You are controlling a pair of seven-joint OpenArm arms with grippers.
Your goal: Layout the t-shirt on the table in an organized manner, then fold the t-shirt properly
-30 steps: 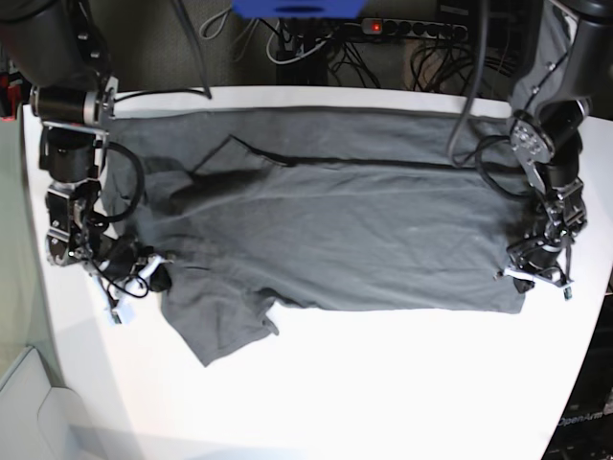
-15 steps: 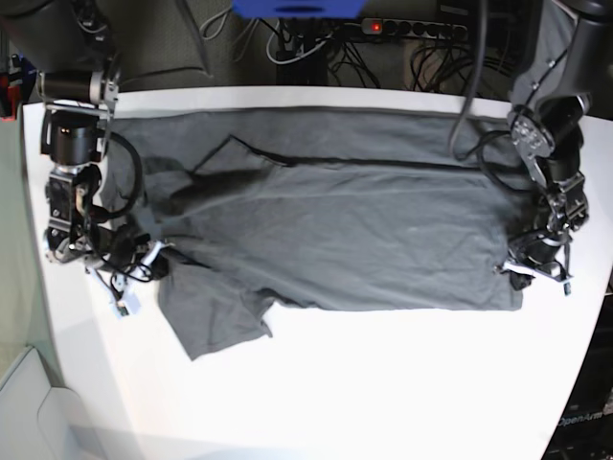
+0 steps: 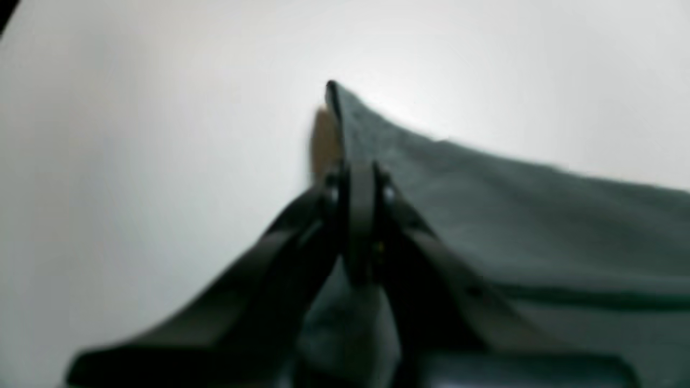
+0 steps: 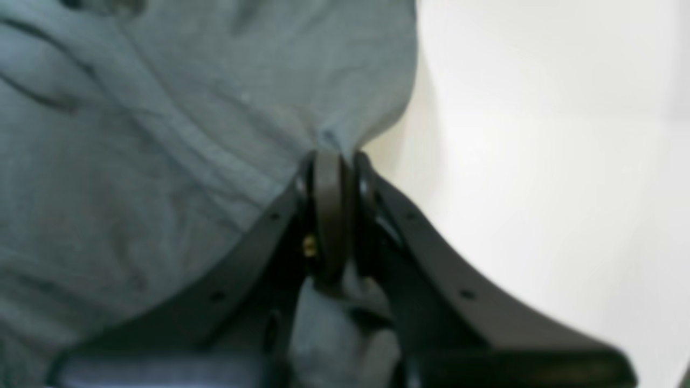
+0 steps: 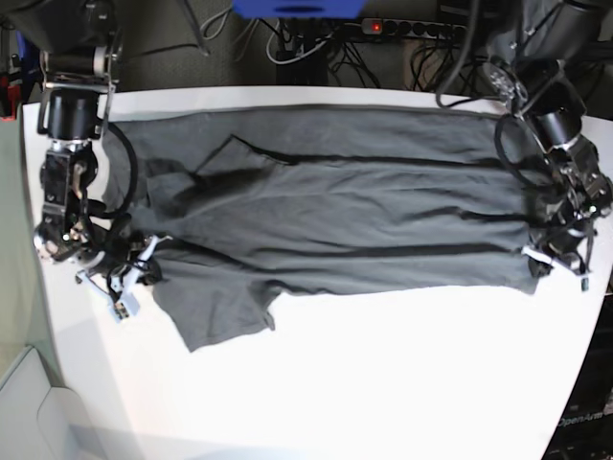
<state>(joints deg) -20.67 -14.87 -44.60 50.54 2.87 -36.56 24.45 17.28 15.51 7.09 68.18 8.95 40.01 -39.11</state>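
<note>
A: Base view first. Where is the t-shirt (image 5: 383, 230) lying?
B: It is lying across the white worktop (image 5: 402, 383), spanning the space between the two arms, its long side running from one arm to the other. A loose flap of dark grey cloth is sticking out past the near edge, close to the right arm.
A: State of the left fingers (image 3: 358, 172)?
B: Pressed together on the t-shirt, pinching a fold of it. In the left wrist view, a corner of cloth is poking up beyond the tips, a brownish shadow is showing beside it, and the near edge is sloping away to one side.
A: And the right fingers (image 4: 334, 161)?
B: Also closing on cloth. They are gripping the t-shirt near its edge, and creases are running diagonally away from the pinch. Some fabric is bunching beneath the tips, and the white surface is showing on the far side of the edge.
A: Position of each grip in the base view?
B: The left one is holding the near corner on that view's right; the right one is holding the near edge on that view's left, just beside the flap.
A: Surface condition?
B: The middle of the t-shirt is lying fairly smooth, with long shallow folds running crosswise. The part by the right arm is wrinkling more, and a small dark fold is rising near the far side.
</note>
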